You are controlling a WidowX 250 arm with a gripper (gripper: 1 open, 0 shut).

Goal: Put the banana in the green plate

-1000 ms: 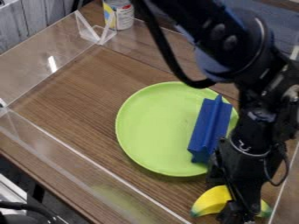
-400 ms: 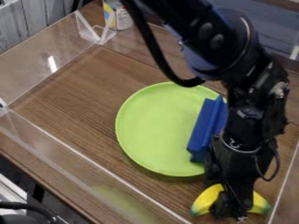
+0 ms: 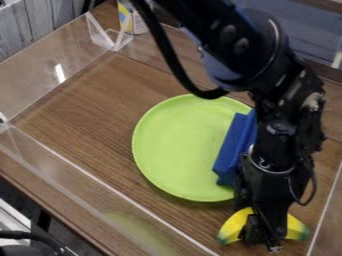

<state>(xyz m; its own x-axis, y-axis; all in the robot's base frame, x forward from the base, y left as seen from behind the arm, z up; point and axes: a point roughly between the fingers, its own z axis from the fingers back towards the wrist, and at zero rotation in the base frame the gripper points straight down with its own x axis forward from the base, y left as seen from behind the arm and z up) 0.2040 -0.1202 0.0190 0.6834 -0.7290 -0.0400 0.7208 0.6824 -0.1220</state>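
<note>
The small yellow banana (image 3: 237,229) lies on the wooden table at the bottom right, just in front of the green plate (image 3: 174,140). My gripper (image 3: 267,233) points straight down onto the banana's middle. Its dark fingers are shut on it, so only the banana's two ends show on either side. The plate lies flat in the middle of the table. A long blue ridged block (image 3: 241,146) rests on the plate's right part, directly behind my arm.
Clear plastic walls (image 3: 54,70) fence the table on the left and at the back. A clear stand (image 3: 107,35) and a bottle (image 3: 131,14) are at the far back left. Bare wood lies left of the plate.
The arm has stayed over the banana, and its fingers have closed in on the banana. The plate and the blue block have not moved.
</note>
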